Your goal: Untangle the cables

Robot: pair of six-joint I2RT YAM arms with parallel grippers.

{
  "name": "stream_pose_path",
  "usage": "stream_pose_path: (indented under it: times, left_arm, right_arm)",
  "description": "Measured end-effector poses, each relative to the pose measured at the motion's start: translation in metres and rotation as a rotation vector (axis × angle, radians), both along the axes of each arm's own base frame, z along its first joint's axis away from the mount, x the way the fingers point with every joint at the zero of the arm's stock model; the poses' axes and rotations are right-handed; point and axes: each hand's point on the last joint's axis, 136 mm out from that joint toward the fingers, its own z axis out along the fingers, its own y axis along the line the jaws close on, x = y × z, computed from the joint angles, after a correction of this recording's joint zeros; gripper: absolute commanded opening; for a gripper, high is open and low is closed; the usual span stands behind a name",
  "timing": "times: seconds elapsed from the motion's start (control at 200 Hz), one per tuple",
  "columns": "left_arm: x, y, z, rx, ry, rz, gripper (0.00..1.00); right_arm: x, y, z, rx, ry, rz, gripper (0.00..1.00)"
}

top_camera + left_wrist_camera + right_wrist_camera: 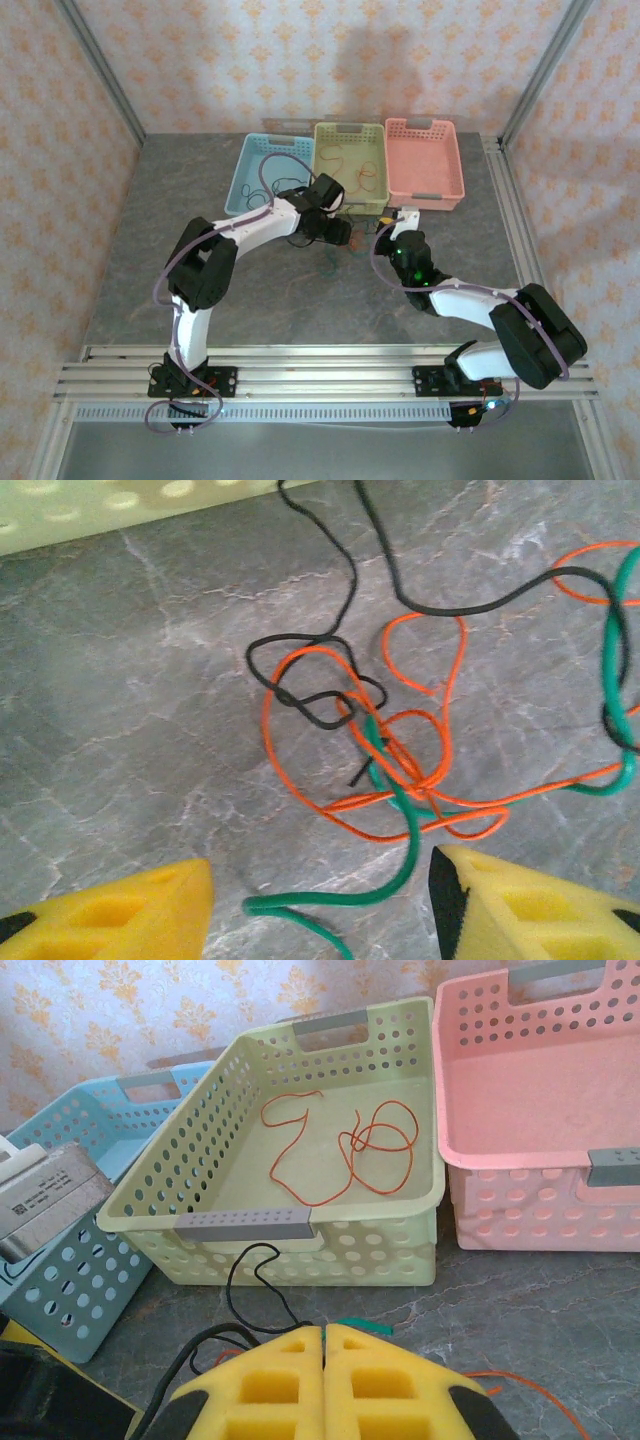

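Two robot grippers work at a knot of thin cables (412, 780) on a grey marbled table (120, 730).
The left gripper (320, 890) has its yellow fingers spread wide; the orange, black and green tangle lies just beyond its tips, and a green strand (330, 902) runs between them. The right gripper (325, 1355) has its fingers pressed together; a black cable (232, 1272) reaches its tips, though a pinch cannot be told. Ahead of it, a green basket (245, 1226) holds a loose orange cable (360, 1140).
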Motion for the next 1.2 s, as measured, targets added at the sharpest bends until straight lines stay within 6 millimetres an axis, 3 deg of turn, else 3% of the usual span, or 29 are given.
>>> stream_pose_path:
  times: [0.375, 1.201]
  left_arm:
    - [0.0009, -0.0014, -0.0078, 0.021, 0.027, -0.025, 0.46]
    - [-0.0025, -0.0074, -0.0085, -0.016, 0.040, -0.039, 0.00]
  right_arm:
    - [-0.0001, 0.0004, 0.0000, 0.003, 0.001, 0.001, 0.00]
    - [-0.0001, 0.0004, 0.0000, 0.004, 0.001, 0.001, 0.00]
